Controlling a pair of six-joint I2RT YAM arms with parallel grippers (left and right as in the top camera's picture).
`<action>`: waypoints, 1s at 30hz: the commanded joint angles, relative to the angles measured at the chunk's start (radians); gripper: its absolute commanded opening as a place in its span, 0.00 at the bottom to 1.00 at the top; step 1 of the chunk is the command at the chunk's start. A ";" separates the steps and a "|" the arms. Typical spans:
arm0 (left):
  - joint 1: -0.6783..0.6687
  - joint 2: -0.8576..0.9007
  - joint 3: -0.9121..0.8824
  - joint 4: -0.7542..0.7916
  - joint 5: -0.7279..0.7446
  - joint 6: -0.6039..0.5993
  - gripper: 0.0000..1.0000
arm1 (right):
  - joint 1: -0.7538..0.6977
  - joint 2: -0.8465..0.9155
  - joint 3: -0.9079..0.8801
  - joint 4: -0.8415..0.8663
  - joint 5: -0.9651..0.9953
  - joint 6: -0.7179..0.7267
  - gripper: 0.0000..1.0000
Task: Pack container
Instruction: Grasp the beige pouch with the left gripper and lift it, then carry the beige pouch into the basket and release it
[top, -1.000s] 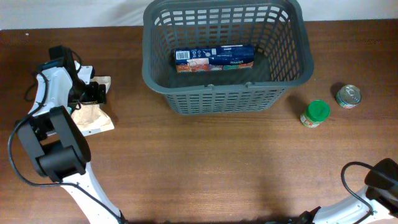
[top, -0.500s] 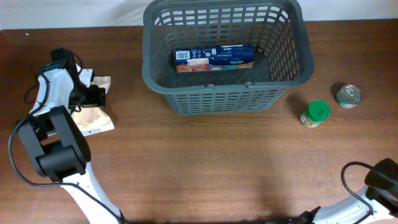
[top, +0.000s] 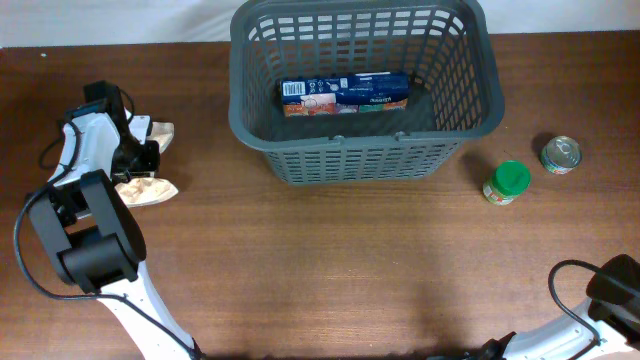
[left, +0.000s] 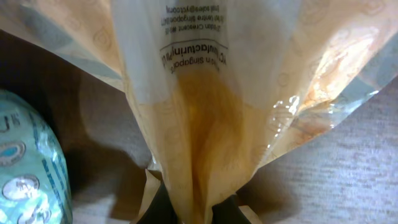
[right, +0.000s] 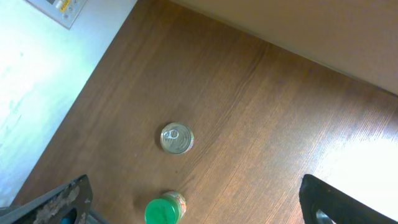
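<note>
Pinching the gathered neck of a tan pouch (left: 205, 112), the left end effector (top: 138, 157) is pressing its jaws together on the film, and the pouch is hanging or resting at the bench (top: 350, 260) right beneath it. The container (top: 360, 160) is sitting well apart from that end effector, off across the bench, and is holding only a flat printed box (top: 345, 95) so far. By my reading, the packing is barely under way, with one item in and the pouch yet to be carried over. A green-lidded jar (top: 507, 182) and a tin can (top: 560, 154) are waiting outside the container, both lying ahead of the right end effector (right: 193, 208), which is idling with its fingers spread wide and gripping nothing. Something pale teal (left: 25, 168) is showing just beside the left end effector, possibly another packet, though the close view is too tight to tell.
</note>
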 joint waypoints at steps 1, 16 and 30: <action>0.000 0.014 0.054 -0.059 0.010 0.005 0.02 | -0.005 0.003 0.000 -0.006 -0.005 0.008 0.99; -0.242 0.001 1.126 -0.427 0.043 0.067 0.02 | -0.005 0.003 0.000 -0.006 -0.005 0.008 0.99; -0.793 0.061 1.288 -0.298 0.373 0.746 0.02 | -0.005 0.003 0.000 -0.006 -0.005 0.008 0.99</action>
